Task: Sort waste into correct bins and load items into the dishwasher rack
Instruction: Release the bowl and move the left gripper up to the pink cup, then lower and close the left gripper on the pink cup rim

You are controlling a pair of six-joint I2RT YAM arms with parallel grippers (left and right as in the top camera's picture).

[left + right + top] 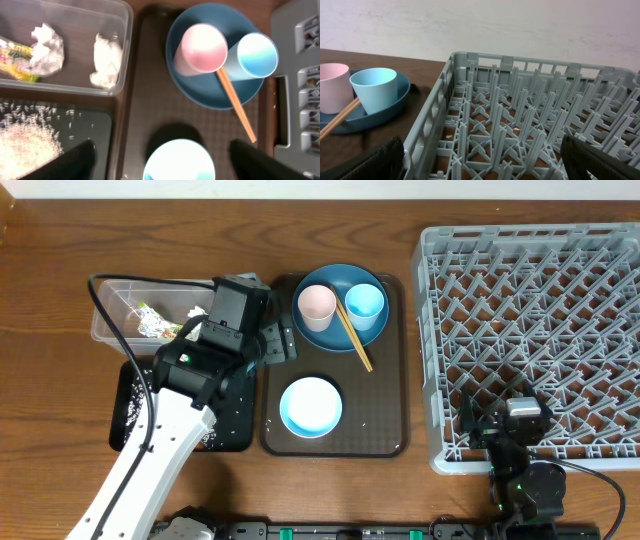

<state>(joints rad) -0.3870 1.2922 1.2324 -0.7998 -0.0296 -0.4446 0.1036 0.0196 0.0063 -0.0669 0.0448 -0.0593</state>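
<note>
Overhead: the white left arm reaches in from 7 o'clock, bent at the wrist. The left gripper hangs over the 9 o'clock edge of the brown serving tray; its spread is hard to judge from here. At 10 o'clock the clear tub holds paper wads and a snack wrapper. Below it the black tray, half hidden by the arm, carries loose rice. On the serving tray the blue plate at 12 o'clock bears the pink cup, the blue cup and the chopsticks. The pale blue bowl sits at 6 o'clock. The grey dishwasher rack fills 3 o'clock, cut off at the right edge. The right gripper sits at 5 o'clock over the rack's near rim.

Left wrist: the dark fingers stand wide apart at the lower corners, holding nothing. The bowl lies between them at 6 o'clock, cropped by the bottom edge. The wrapper's yellow-green print at 9 o'clock is too blurred to read.

Right wrist: the fingers are spread wide at the lower corners, empty, and the rack's pegs fill the space between them. The cups stand on the plate at 9 o'clock, the pink one cut by the left edge
</note>
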